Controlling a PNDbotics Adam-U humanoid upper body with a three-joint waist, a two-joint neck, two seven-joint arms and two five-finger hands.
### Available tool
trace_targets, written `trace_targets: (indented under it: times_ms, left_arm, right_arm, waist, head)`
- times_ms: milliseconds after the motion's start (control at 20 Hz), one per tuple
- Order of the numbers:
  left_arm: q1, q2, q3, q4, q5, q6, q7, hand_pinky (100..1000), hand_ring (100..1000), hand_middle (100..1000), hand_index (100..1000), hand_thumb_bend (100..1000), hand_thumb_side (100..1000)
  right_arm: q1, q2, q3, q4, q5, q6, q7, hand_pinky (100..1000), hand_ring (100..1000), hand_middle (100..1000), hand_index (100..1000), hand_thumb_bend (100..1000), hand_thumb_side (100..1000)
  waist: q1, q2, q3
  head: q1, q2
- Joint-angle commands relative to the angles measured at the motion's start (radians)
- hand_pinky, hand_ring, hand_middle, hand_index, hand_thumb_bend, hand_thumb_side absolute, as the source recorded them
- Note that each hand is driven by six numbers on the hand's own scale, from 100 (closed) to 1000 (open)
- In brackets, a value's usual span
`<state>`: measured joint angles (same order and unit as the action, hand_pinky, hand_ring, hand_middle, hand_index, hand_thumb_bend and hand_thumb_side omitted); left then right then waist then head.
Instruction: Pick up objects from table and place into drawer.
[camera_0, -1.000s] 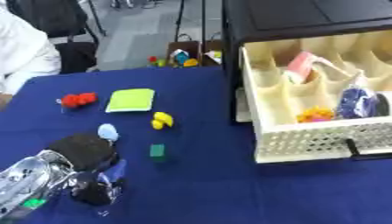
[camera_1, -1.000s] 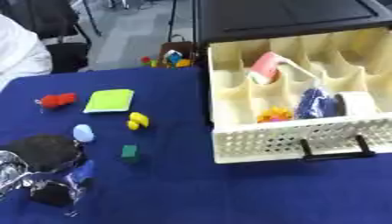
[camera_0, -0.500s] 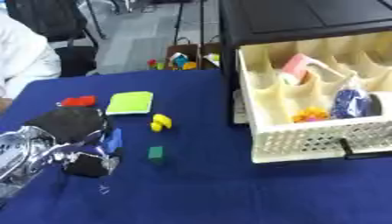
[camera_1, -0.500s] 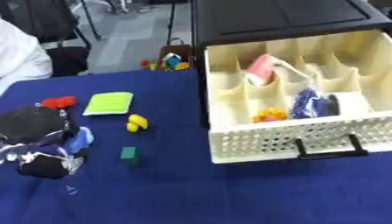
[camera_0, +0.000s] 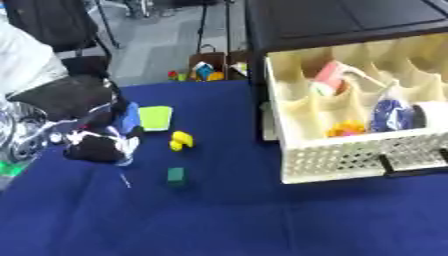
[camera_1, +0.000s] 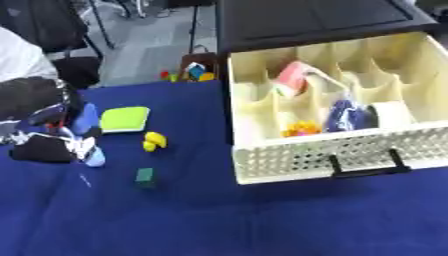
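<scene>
My left hand, black with silver parts, hangs over the left side of the blue table. A pale blue, egg-shaped thing lies right under its fingertips; whether the fingers close on it is hidden. To the right lie a lime green pad, a small yellow piece and a dark green block. The cream perforated drawer stands pulled out of a black cabinet. Its compartments hold a pink roll, a blue bag and an orange thing. My right hand is out of sight.
The drawer's black handle sticks out toward me. Small coloured toys sit on the floor beyond the table's far edge. A person in white sits at the far left. Open blue cloth lies in front.
My left hand has risen from the lower left corner toward the far left of the table and now covers the spot where a red thing lay. The other things on the table stayed put.
</scene>
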<state>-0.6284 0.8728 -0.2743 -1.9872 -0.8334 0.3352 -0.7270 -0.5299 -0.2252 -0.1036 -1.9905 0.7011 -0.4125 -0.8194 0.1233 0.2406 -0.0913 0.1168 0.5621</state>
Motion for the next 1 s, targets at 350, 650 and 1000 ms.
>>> trace_targets:
  times_ms: [350, 650, 1000]
  left_arm:
    - [-0.147, 0.003, 0.061, -0.013, 0.108, -0.031, 0.101, 292, 419, 390, 505, 100, 621]
    - [-0.211, -0.017, 0.069, -0.013, 0.19, -0.015, 0.19, 273, 413, 378, 490, 100, 618]
    - [-0.316, -0.081, 0.063, -0.013, 0.247, 0.012, 0.288, 257, 406, 364, 471, 100, 609]
  right_arm:
    - [-0.003, -0.017, 0.006, -0.009, 0.001, -0.022, -0.022, 592, 630, 607, 765, 100, 1000]
    - [-0.001, -0.02, 0.007, -0.009, 0.002, -0.021, -0.023, 593, 629, 607, 765, 100, 1000]
    - [0.001, -0.023, 0.01, -0.009, 0.002, -0.021, -0.024, 593, 630, 607, 765, 100, 1000]
  waist:
    - [0.008, -0.04, -0.017]
    - [0.017, -0.048, -0.03]
    - [0.031, -0.057, -0.048]
  head:
    - [0.012, 0.009]
    - [0.016, 0.01]
    - [0.031, 0.01]
